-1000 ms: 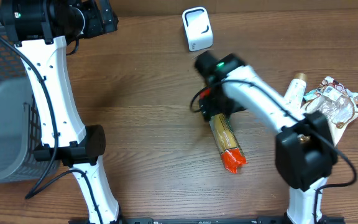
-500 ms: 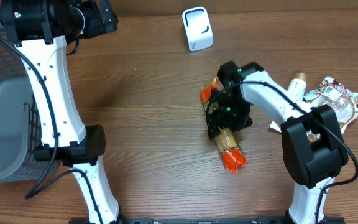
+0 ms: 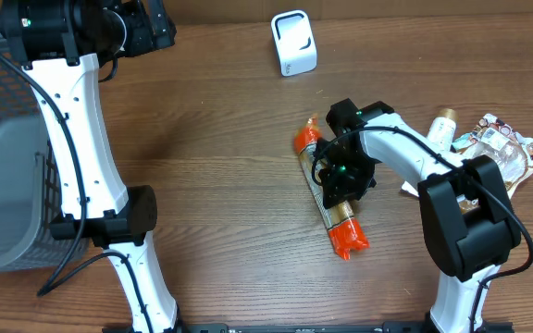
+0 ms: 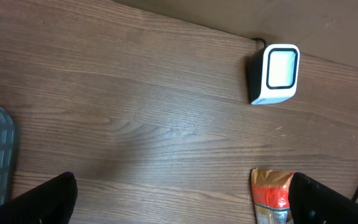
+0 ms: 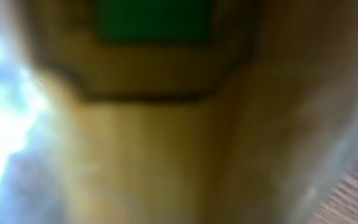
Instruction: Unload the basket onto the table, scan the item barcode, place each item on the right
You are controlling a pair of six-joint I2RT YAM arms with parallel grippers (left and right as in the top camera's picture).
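The right claw (image 3: pixel 344 176) covers the middle of the packet (image 3: pixel 340 220); I cannot tell whether it grips. The left claw (image 4: pixel 188 199) gapes wide. A shallow pinch could let the packet slip free.

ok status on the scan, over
left end effector open, empty. right end effector down on long gold packet with orange ends, grip unclear. nothing blocking white box scanner.
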